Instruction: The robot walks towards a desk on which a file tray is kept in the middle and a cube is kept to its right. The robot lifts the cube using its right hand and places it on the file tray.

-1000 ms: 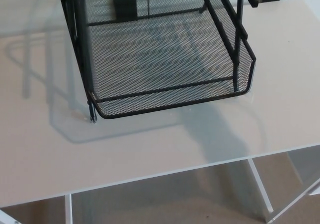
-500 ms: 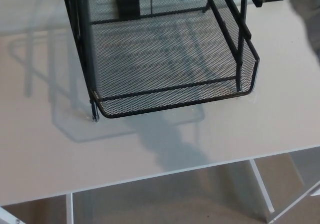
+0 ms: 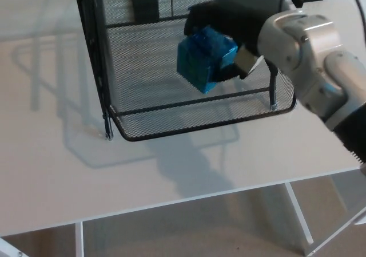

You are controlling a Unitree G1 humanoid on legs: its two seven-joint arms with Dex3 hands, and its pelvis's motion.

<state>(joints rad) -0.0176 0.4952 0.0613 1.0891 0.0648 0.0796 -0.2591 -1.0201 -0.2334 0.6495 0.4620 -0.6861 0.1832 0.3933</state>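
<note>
now right hand (image 3: 234, 16) holding cube (image 3: 205, 60) has entered above file tray (image 3: 189, 119).

One robot hand (image 3: 237, 14) shows, the right one, at the end of one silver-grey arm (image 3: 309, 45). It grips one blue cube (image 3: 205, 59), the single cube in sight, held just below and to the left of the hand. One black wire-mesh file tray (image 3: 171, 128) lies beneath the hand and cube. One small black rectangle (image 3: 144, 6) sits at the tray's back, to the left of the hand. One pale desk (image 3: 86, 171) carries the tray, spreading out below the hand.
</note>
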